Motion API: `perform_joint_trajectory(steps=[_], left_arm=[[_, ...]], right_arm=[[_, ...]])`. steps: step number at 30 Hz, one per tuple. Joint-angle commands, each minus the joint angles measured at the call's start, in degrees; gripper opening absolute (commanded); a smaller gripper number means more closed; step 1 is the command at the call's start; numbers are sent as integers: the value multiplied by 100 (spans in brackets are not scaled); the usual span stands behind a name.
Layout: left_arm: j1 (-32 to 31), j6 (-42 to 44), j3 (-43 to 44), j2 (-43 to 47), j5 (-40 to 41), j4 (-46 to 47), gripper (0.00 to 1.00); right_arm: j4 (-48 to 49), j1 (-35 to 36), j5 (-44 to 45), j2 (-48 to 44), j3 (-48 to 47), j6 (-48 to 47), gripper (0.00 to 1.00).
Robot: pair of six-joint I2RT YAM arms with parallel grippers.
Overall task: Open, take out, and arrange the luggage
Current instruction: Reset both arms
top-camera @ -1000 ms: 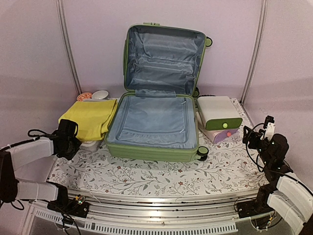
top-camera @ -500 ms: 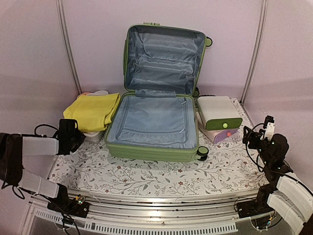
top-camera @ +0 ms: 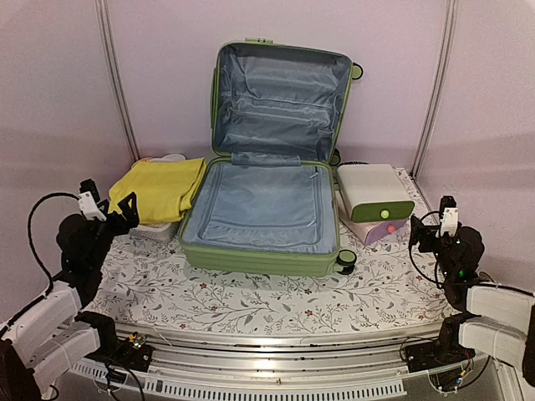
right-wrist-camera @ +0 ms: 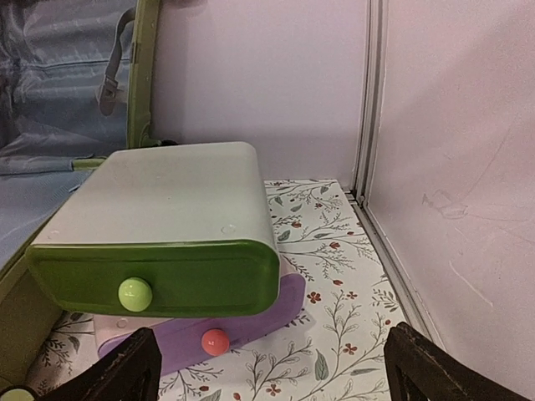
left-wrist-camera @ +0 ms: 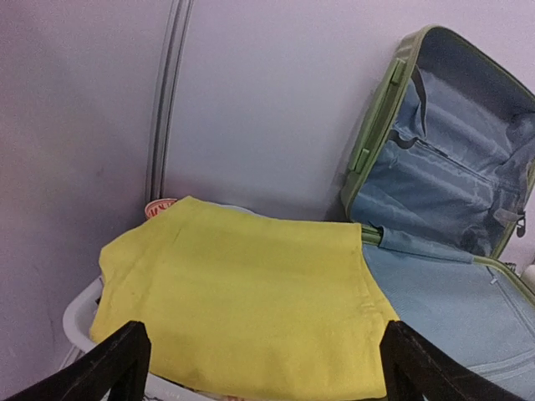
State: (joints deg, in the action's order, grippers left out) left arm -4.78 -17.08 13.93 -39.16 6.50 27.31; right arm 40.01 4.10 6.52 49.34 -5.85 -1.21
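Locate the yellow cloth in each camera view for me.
Top external: yellow cloth left of the luggage, atop the white basket.
Left wrist: lower centre, draped over the basket.
Right wrist: not in it.
Shared landmark: the luggage's upright blue-lined lid.

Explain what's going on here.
The large light-green hard-shell suitcase lies open on the table, nothing showing inside. A yellow cloth rests on a white plastic basket at its left; a white-green-purple drawer box sits at its right. The left gripper, open, faces the cloth; the right gripper, open, faces the box.
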Motion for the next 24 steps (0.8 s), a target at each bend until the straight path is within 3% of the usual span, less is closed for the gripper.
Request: perform_joint_trajectory(steps=[1, 6, 13, 15, 20, 21, 24], left_arm=[[36, 1448, -26, -344, 147, 888, 98], [765, 1260, 189, -1803, -1170, 1842, 98], [926, 1484, 115, -2761, -1267, 2588, 98], [932, 1594, 14, -2870, -1243, 2775, 98], [932, 1714, -109, -3566, -1351, 3562, 98], [934, 1713, -92, -3771, -1386, 3738, 98], [935, 1714, -126, -4445, -1572, 4519, 98]], right_arm=[[1783, -26, 62, 1017, 35, -485, 95], [3061, -480, -705, 2215, -36, -255, 94], [3900, -838, -1500, 3395, -286, 208, 92], [4671, -838, -1718, 3969, -244, 184, 90], [3547, -839, -1280, 3834, -680, 181, 94], [3593, -840, -1315, 3829, -663, 246, 100], [3559, -839, -1437, 3864, -711, 225, 99]])
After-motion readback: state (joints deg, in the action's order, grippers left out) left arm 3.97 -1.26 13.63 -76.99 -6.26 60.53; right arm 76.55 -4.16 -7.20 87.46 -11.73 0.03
